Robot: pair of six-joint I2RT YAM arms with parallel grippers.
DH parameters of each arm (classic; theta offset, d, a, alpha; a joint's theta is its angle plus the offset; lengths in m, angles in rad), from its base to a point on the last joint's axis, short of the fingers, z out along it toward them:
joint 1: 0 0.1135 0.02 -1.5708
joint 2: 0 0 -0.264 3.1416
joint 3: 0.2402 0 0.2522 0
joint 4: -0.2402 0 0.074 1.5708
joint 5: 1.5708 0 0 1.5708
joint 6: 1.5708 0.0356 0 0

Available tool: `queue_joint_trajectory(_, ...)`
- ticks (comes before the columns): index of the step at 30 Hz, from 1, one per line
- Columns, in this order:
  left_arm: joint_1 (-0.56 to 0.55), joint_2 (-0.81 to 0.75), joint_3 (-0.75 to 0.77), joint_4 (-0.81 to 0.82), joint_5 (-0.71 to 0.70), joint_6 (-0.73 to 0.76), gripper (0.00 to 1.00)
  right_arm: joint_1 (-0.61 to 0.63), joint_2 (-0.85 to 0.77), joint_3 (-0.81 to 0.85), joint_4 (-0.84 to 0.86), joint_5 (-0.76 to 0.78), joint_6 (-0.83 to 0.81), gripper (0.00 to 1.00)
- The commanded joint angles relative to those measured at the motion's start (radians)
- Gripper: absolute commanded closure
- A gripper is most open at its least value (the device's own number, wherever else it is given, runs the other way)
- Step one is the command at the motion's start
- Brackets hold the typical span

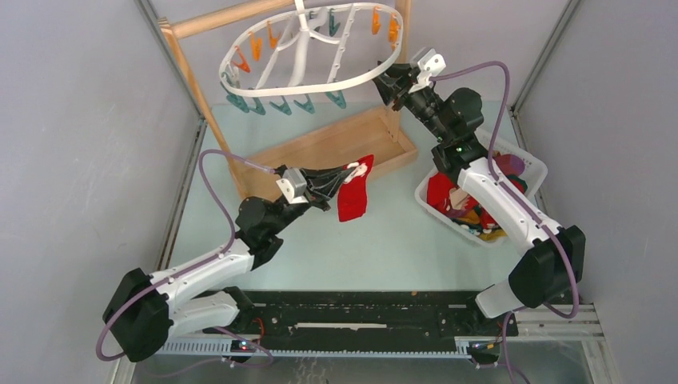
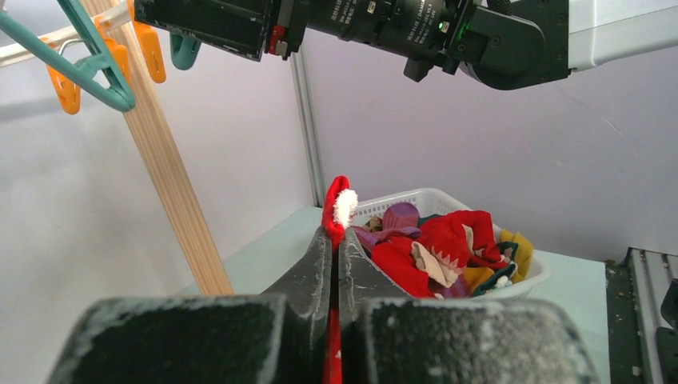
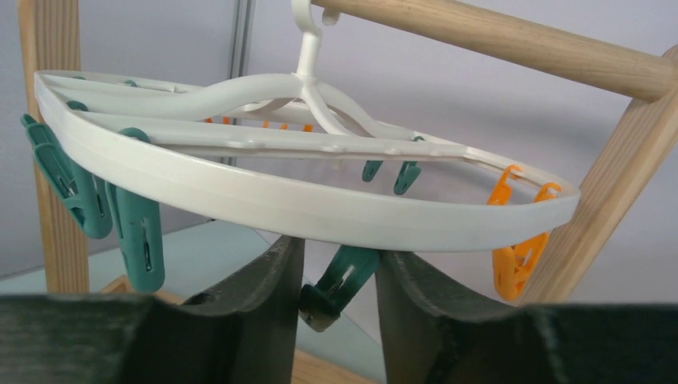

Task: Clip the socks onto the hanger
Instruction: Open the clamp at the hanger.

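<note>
Left gripper (image 1: 345, 177): clamped on one red sock (image 1: 352, 202), held aloft mid-table, ready for pegging.
Right gripper (image 1: 396, 82): jaws half-open astride a teal clothespin (image 3: 340, 280) under the hanger (image 1: 320, 90) rim, likely to squeeze it open.
Other socks (image 1: 444, 194): in the basket (image 1: 537, 166), right side.

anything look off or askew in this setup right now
Nothing spilled or damaged. The one oddity: the teal clip between the fingers of the right tool slants sideways under the hanger rim, while neighbouring clips hang nearly straight. The loose socks lie in the basket; one red sock is pinched in the left tool.
</note>
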Motion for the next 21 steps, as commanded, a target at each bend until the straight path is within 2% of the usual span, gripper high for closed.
queue_joint_trajectory(1,0.016,0.013,0.022,0.064,0.019,-0.045,1.0,-0.007,0.006,0.064,-0.036,-0.012,0.036,0.64)
queue_joint_trajectory(7,0.026,0.058,0.072,0.08,-0.015,-0.102,1.0,-0.007,-0.007,0.099,-0.14,-0.033,0.134,0.76)
queue_joint_trajectory(13,0.041,0.097,0.112,0.084,-0.081,-0.152,1.0,0.021,-0.023,0.153,-0.3,-0.018,0.248,0.83)
queue_joint_trajectory(15,0.068,0.112,0.119,0.11,-0.063,-0.23,1.0,0.025,-0.026,0.164,-0.335,-0.021,0.284,0.84)
queue_joint_trajectory(21,0.138,0.197,0.092,0.333,0.008,-0.486,1.0,0.027,-0.041,0.156,-0.364,-0.053,0.335,0.85)
